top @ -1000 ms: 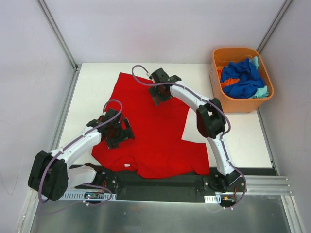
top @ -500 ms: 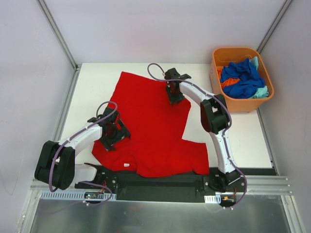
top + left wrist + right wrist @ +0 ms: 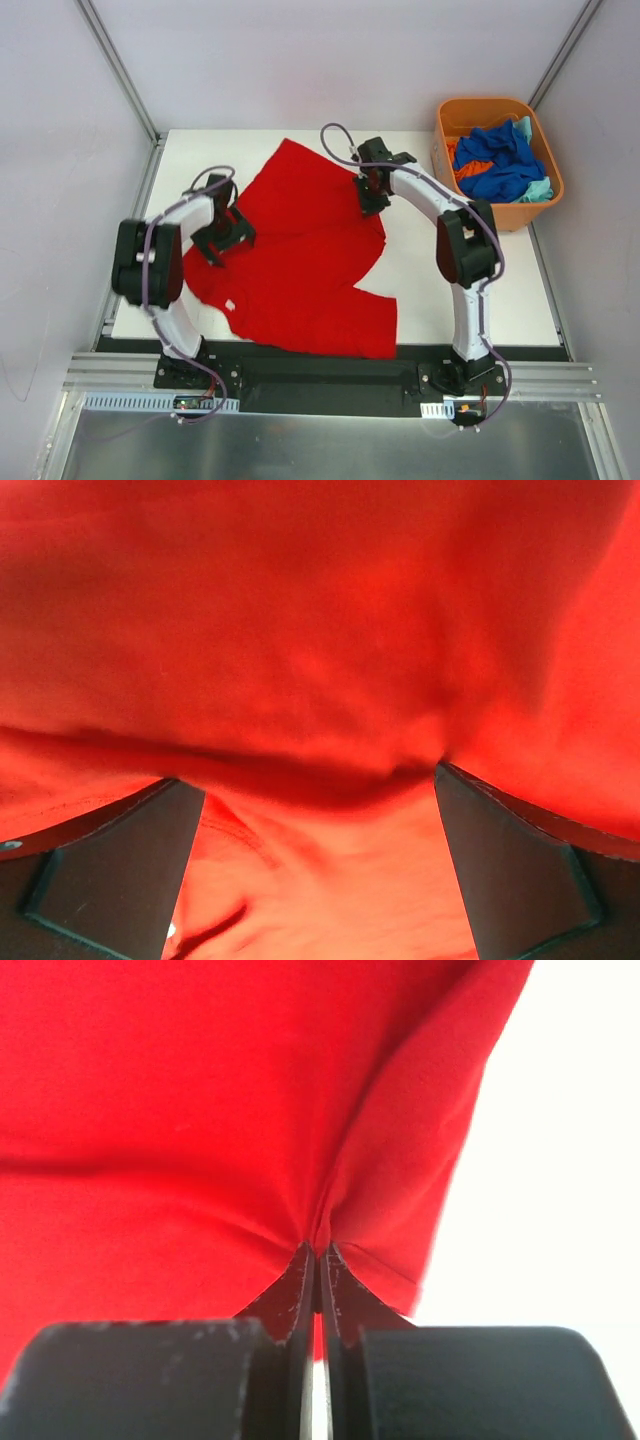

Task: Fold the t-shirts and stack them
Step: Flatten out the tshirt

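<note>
Soft, light and limp, the red t-shirt (image 3: 300,270) lies on the worktop (image 3: 371,265), best taken at an edge. The right end effector (image 3: 316,1260) pinches its edge fold; the left end effector (image 3: 315,780) stands wide, perhaps touching it.

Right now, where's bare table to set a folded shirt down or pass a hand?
Bare table in the far-left corner, between the red t-shirt and the far edge; also the right strip between the right arm and the right edge, nearer than the orange tub. Crowded: the middle, under the shirt, with left gripper and right gripper on it.
</note>
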### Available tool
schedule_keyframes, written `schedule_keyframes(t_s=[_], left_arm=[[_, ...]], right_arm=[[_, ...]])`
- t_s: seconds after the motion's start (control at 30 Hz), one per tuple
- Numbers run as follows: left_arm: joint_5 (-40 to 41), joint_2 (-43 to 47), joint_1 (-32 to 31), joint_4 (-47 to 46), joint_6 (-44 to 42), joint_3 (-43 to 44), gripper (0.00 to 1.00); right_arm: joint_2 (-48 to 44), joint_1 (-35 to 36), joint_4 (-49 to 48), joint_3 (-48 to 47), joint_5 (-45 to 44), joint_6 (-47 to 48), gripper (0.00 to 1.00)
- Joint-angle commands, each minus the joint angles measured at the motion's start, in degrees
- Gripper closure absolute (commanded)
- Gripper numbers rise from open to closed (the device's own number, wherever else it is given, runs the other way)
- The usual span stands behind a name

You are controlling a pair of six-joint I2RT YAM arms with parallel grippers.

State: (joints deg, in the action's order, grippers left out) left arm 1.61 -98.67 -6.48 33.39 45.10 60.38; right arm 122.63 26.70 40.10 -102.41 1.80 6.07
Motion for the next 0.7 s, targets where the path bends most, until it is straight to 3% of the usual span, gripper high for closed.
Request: schedule_keyframes(t_s=[0.0,0.03,0.1,0.13,0.2,0.23,0.3,0.43,0.5,0.57,0.67], left_arm=[[-1.2,-18.8,1.6,1.3,-7.6,26.2,0.01],[-3.5,-22.7,1.6,1.9,-8.2,38.2,0.01],[-10.0,-34.1,1.2,5.3,-9.3,51.2,0.01],[-11.9,-41.2,0.8,6.0,-9.6,64.0,0.01],[-15.9,-47.3,-0.6,6.0,-9.9,75.2,0.01],[-16.8,-52.4,-1.2,5.3,-9.7,84.8,0.01],[-19.5,-55.6,-2.4,3.4,-9.1,90.6,0.01],[-22.1,-48.8,-4.1,-4.9,-9.6,84.0,0.00],[-20.3,-44.3,-4.4,-5.3,-13.4,81.5,0.01],[-17.3,-35.7,-4.4,-5.2,-16.1,76.0,0.01],[-13.6,-22.6,-4.4,-5.2,-18.6,66.6,0.01]], right_arm=[[-11.2,-0.5,-3.4,13.7,6.4,-8.7,0.99],[-12.1,-0.3,-4.6,16.1,9.3,-11.4,0.99],[-14.1,0.0,-5.8,20.8,9.7,-13.6,0.99],[-14.6,0.1,-6.1,21.8,8.7,-15.7,0.99],[-15.8,0.4,-7.9,23.5,8.1,-18.9,0.96],[-16.1,1.0,-9.4,25.1,9.7,-19.9,0.95],[-16.2,1.9,-11.4,25.2,10.5,-21.8,0.88],[-15.2,2.8,-6.1,20.0,6.1,-19.1,0.74],[-16.0,2.9,-3.2,17.8,2.8,-17.7,0.60],[-17.3,2.8,-1.7,17.5,-0.8,-17.2,0.47],[-18.7,2.8,0.3,18.3,-3.8,-17.3,0.40]])
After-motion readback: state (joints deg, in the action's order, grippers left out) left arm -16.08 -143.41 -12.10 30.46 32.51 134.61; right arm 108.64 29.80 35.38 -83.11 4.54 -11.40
